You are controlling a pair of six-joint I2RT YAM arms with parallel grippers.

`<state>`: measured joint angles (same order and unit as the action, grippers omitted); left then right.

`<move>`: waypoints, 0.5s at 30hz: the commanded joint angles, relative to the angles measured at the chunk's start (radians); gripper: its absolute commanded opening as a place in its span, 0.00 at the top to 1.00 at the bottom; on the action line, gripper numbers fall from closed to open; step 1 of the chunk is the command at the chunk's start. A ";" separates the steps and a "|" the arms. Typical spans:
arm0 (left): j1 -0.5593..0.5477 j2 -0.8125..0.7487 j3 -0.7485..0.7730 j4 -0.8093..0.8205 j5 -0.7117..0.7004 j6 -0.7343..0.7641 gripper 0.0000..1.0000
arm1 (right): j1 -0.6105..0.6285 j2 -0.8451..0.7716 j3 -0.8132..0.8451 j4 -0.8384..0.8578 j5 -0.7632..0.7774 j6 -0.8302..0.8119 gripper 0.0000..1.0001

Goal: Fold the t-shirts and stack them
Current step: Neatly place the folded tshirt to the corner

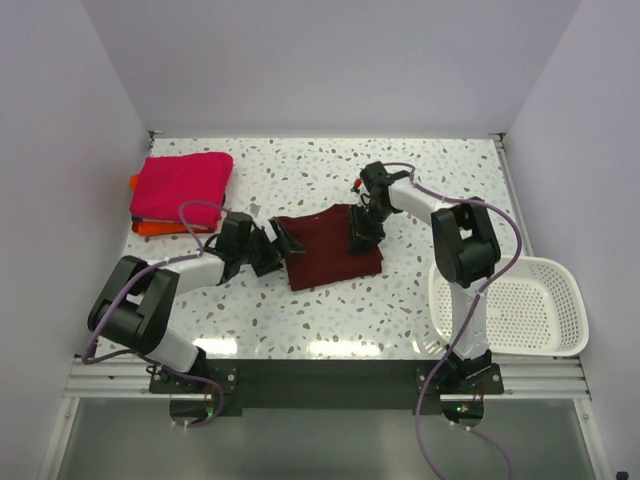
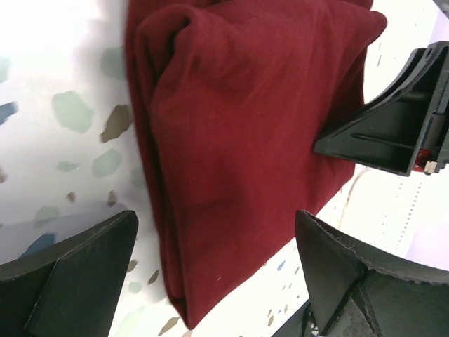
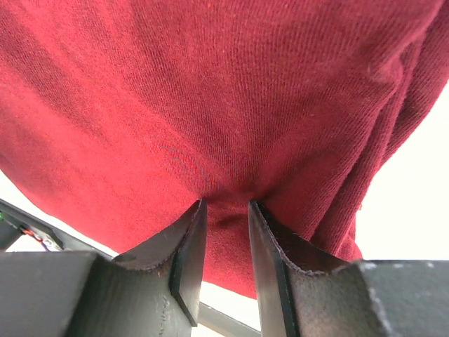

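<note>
Since the maroon t-shirt, folded mid-counter, presumably joins the pink t-shirt at 10 o'clock, the right pincer clamps its 3 o'clock edge while the left pincer gapes at 9 o'clock.

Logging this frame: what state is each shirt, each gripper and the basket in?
maroon t-shirt: folded, lying flat, one edge pinched.
orange t-shirt: folded, bottom of the stack.
pink t-shirt: folded, stacked on the orange t-shirt.
left gripper: open, at the maroon t-shirt's edge.
right gripper: shut on the maroon t-shirt.
basket: upright.
</note>
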<state>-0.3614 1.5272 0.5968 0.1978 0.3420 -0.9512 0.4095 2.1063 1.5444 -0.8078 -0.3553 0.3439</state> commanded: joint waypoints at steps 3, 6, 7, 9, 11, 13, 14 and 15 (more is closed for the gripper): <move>-0.069 0.103 0.024 -0.057 -0.055 -0.017 0.00 | 0.006 0.000 -0.033 -0.008 0.055 -0.002 0.66; -0.106 0.146 0.052 -0.052 -0.060 -0.035 0.00 | 0.006 -0.002 -0.018 -0.008 0.044 0.003 0.66; -0.114 0.169 0.063 -0.055 -0.060 -0.035 0.00 | 0.009 -0.002 -0.017 -0.008 0.038 0.004 0.66; -0.135 0.191 0.104 -0.075 -0.072 -0.034 0.00 | 0.012 -0.002 -0.013 -0.007 0.035 0.004 0.66; -0.148 0.215 0.141 -0.089 -0.090 -0.032 0.00 | 0.018 -0.005 -0.021 -0.005 0.029 0.004 0.66; -0.162 0.231 0.159 -0.104 -0.101 -0.031 0.02 | 0.023 -0.008 -0.039 0.005 0.026 0.010 0.66; -0.165 0.235 0.176 -0.107 -0.110 -0.032 0.05 | 0.026 -0.015 -0.047 0.010 0.019 0.012 0.66; -0.171 0.240 0.184 -0.113 -0.113 -0.031 0.07 | 0.029 -0.019 -0.055 0.019 0.018 0.014 0.66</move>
<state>-0.5106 1.7077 0.7765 0.2218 0.3004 -0.9955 0.4129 2.0998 1.5345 -0.7986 -0.3557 0.3515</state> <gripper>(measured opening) 0.949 0.342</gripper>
